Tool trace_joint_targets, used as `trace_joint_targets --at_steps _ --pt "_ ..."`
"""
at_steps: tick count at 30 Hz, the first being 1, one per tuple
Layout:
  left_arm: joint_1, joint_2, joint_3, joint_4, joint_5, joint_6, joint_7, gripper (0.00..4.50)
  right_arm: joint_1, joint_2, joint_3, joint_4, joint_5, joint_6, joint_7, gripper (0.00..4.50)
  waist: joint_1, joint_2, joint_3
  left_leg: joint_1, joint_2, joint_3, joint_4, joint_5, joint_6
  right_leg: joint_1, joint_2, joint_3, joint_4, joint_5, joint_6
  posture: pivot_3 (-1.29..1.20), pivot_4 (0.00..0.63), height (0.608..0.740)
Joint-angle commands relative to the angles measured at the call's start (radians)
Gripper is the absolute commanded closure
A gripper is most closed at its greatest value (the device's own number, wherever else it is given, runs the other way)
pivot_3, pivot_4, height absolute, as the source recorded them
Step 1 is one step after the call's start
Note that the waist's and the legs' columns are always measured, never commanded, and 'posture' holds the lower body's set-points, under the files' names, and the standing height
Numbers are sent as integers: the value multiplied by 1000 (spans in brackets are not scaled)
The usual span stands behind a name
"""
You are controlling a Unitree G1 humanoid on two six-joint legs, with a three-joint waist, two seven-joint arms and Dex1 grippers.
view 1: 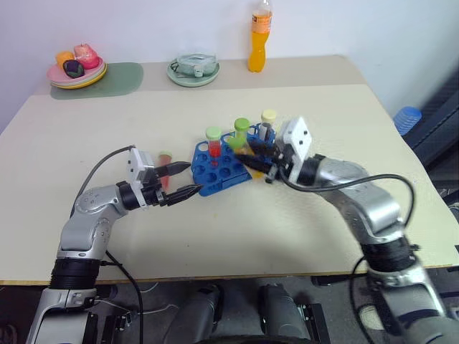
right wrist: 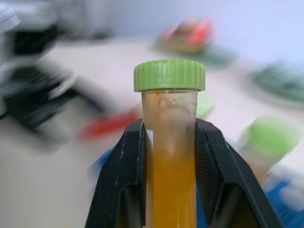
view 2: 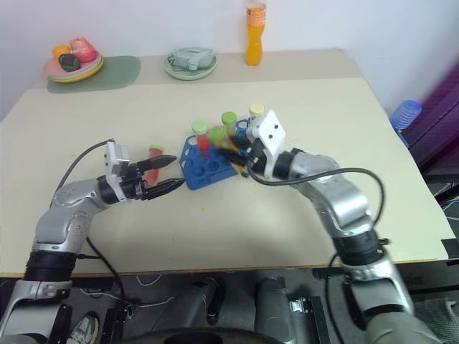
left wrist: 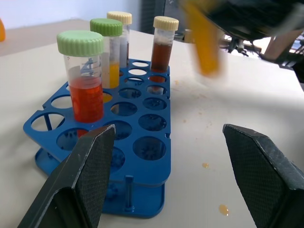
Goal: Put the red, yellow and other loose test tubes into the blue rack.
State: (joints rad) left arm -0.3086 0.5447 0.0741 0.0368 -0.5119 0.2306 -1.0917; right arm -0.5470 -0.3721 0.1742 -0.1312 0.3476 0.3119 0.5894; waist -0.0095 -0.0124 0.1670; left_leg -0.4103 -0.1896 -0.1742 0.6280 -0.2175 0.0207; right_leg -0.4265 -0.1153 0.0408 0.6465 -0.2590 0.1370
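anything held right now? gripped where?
Right gripper is shut on a green-capped tube of orange liquid, pinched on the body just below the cap. Left gripper is open, holding nothing.

Green-capped orange tube (right wrist: pixel 169 142) above blue rack (view 1: pixel 219 166)

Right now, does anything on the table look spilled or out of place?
Yes. Small orange drops dot the table beside the blue rack, like spilled liquid. One red tube lies loose on its side left of the rack, not yet slotted.
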Motion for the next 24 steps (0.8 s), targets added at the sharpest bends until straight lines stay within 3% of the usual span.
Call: trace_joint_targets --at_steps 1,8,24 --pt "-10 9 30 -48 -22 14 19 785 -30 82 -9 125 -119 -234 -76 3732 -2 0 0 0 0 0 0 0 0 0 1 0 0 0 0 0 150 740" --pt "-1 12 40 -118 -43 68 72 785 -27 204 -20 294 -188 -434 -128 3732 -5 0 0 1 0 0 -1 2 -3 -1 3 1 1 0 0 0 150 740" --pt "13 11 53 -209 -86 139 129 785 10 269 -69 462 -207 -585 -147 3732 -7 1 0 2 0 0 -2 3 -4 -2 4 2 2 0 0 0 150 740"
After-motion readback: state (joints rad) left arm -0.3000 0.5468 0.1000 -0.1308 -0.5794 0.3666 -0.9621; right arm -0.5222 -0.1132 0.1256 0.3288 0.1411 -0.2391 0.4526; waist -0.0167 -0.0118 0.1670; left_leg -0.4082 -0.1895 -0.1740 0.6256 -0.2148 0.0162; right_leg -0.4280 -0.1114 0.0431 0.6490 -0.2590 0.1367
